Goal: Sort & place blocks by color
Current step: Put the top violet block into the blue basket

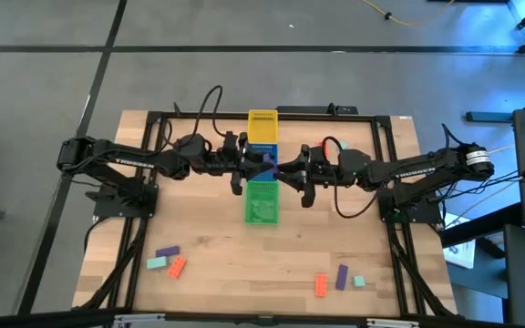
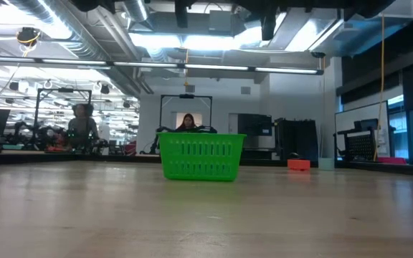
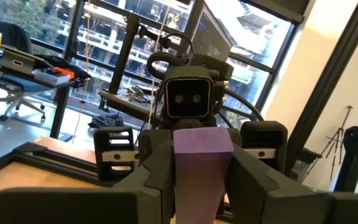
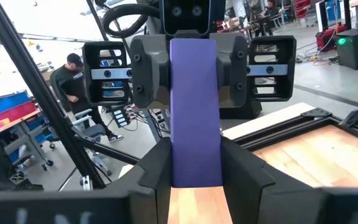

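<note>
Both grippers meet nose to nose above the middle of the table, over the blue tray (image 1: 264, 153). My left gripper (image 1: 247, 165) and my right gripper (image 1: 285, 169) are each shut on one purple block (image 1: 268, 162), which spans the space between them. Other small blocks lie flat on the table. Purple (image 1: 167, 251), teal (image 1: 158, 263) and orange (image 1: 178, 266) ones lie near-left. Orange (image 1: 321, 284), purple (image 1: 342, 277) and teal (image 1: 359, 281) ones lie near-right. The low view shows only parts of the grippers at its top edge. My left gripper pinches one end of the purple block (image 3: 194, 186) between its two fingers, level, coming from the table's left, fingers along the block. The block is lifted clear and lies roughly level. My right gripper pinches the opposite end of the purple block (image 4: 195, 168) between its two fingers, level, from the table's right, fingers along it. The block's far end (image 4: 192, 56) sits between the left gripper's fingers.
A yellow tray (image 1: 262, 123), the blue tray and a green tray (image 1: 262, 202) stand in a row down the table's middle. The green tray (image 2: 201, 156) shows as a slotted basket in the low view. An orange block (image 2: 299, 164) lies by the far right. People stand in the room behind.
</note>
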Action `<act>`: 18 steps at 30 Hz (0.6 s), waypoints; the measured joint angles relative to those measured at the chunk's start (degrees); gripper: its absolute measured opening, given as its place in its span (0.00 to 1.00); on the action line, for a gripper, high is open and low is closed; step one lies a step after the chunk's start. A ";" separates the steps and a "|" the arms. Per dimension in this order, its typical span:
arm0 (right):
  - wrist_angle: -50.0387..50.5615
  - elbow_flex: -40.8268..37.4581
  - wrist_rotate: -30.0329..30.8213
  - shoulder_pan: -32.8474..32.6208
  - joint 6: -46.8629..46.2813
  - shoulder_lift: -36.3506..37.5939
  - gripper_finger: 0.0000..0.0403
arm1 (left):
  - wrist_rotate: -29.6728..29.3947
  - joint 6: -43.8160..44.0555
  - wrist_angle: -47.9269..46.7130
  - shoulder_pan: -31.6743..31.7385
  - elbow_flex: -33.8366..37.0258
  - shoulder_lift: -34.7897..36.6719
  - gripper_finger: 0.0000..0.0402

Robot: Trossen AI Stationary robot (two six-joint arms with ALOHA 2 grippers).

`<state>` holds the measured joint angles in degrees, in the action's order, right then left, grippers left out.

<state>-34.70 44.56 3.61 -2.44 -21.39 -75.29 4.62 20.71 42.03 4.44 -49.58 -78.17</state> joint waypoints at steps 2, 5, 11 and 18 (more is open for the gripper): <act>0.00 0.00 -0.03 0.02 -0.64 0.00 0.32 | 0.96 0.01 -0.01 0.40 0.00 0.00 0.25; -0.25 0.00 -0.12 0.02 -2.10 0.42 0.43 | 1.83 -0.20 -0.57 1.01 0.01 0.34 0.25; 8.95 0.00 1.16 2.46 -5.74 5.19 0.63 | 3.44 -1.51 -10.48 3.75 0.02 6.13 0.25; 22.41 0.00 1.27 6.21 -5.10 14.07 0.78 | -1.72 -7.59 -27.28 6.37 0.02 17.37 0.25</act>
<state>-12.28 44.56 4.89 3.77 -26.49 -61.21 2.90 13.13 14.75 10.81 -49.56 -60.80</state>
